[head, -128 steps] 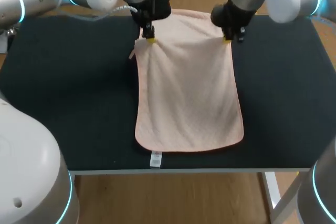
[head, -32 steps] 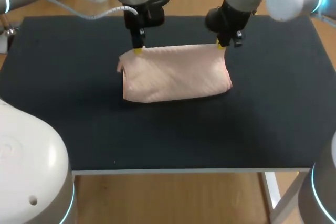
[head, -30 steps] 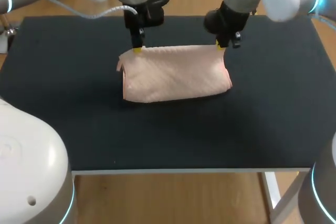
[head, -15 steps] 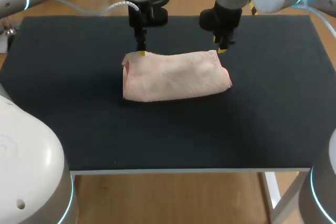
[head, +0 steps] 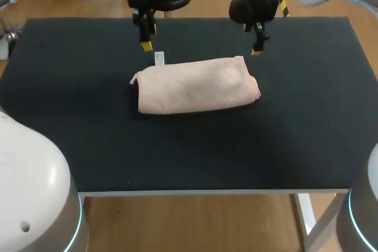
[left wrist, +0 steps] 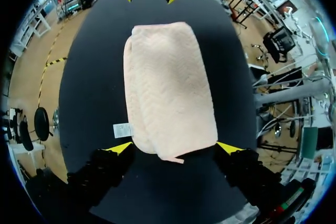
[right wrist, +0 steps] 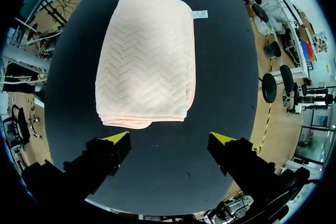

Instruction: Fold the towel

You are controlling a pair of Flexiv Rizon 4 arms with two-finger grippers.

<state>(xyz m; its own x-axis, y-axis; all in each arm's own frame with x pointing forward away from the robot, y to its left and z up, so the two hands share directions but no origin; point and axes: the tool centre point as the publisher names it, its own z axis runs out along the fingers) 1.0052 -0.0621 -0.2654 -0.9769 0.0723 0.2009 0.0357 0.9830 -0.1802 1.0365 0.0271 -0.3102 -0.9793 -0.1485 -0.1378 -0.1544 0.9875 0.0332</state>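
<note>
Hovering wide open and holding nothing, the left fingers (left wrist: 119, 148) and the right fingers (right wrist: 116, 138) stand above the far corners of the towel (head: 195, 85), not touching it. The towel lies folded mid-bench (head: 307, 122).

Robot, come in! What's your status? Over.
Both open: left claw and right claw, off the towel. Towel folded, lying flat on the table. Nothing in the way. Over.

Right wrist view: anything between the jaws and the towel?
Nothing. Only a bare strip of black table separates the open right jaws from the near end of the towel; head view agrees.
</note>
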